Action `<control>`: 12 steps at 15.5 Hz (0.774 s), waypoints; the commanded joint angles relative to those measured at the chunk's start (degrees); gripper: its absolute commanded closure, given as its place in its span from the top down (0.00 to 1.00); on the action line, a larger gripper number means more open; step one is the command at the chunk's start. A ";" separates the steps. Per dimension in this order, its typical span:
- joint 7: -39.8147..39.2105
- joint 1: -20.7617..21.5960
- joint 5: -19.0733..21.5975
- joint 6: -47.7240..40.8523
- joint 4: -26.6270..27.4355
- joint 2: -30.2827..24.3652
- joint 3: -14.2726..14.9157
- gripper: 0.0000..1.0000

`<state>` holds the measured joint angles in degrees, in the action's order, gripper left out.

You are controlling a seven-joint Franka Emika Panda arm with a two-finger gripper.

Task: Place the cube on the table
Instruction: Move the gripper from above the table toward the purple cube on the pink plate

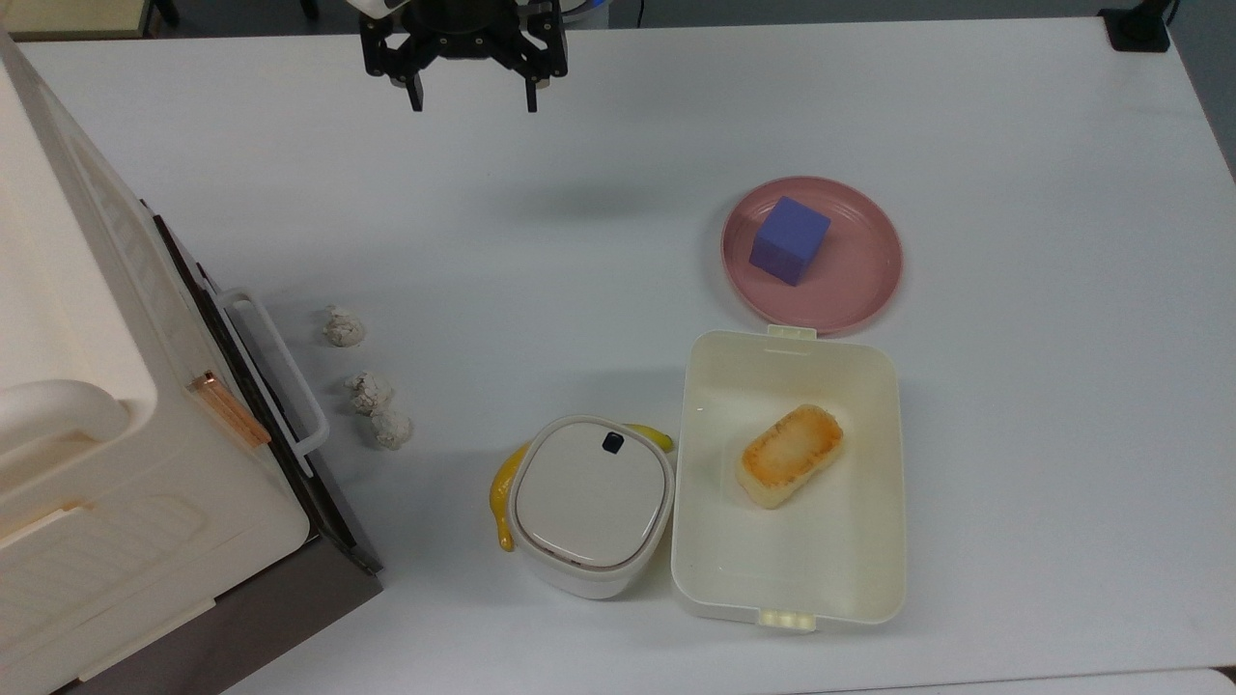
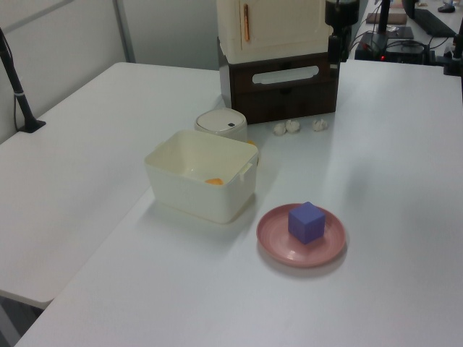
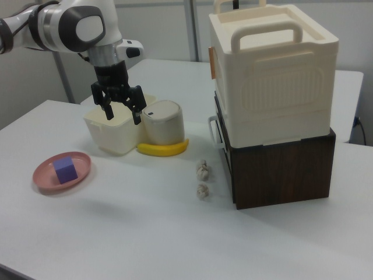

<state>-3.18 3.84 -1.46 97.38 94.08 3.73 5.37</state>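
1. Hanging high above the tabletop [image 1: 1014,145], the gripper [image 1: 472,100] had its jaws spread apart and grasped nothing.
2. The cube [image 1: 790,240] sat on the plate [image 1: 864,290], just beside the container [image 1: 869,541].
3. In the top view, the cube lay well apart from the jaws, toward the top view's right and lower down.
4. The cube had no long axis, so I judge any pair of opposite faces would serve for the grasp.

White matte worktop [image 2: 391,144], evenly lit. Second white table [image 2: 65,144] adjoins it at 9 o'clock in the left view. Grey partition wall [image 3: 163,29] with vertical metal posts behind, right view.
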 commanded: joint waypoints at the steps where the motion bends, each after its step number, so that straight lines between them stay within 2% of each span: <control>1: 0.18 0.99 0.49 -0.96 1.45 -1.10 0.96 1.00; 12: -0.24 0.99 0.50 -0.88 2.33 -0.84 0.96 1.00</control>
<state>-3.18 3.84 -1.46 97.38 95.31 3.77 5.37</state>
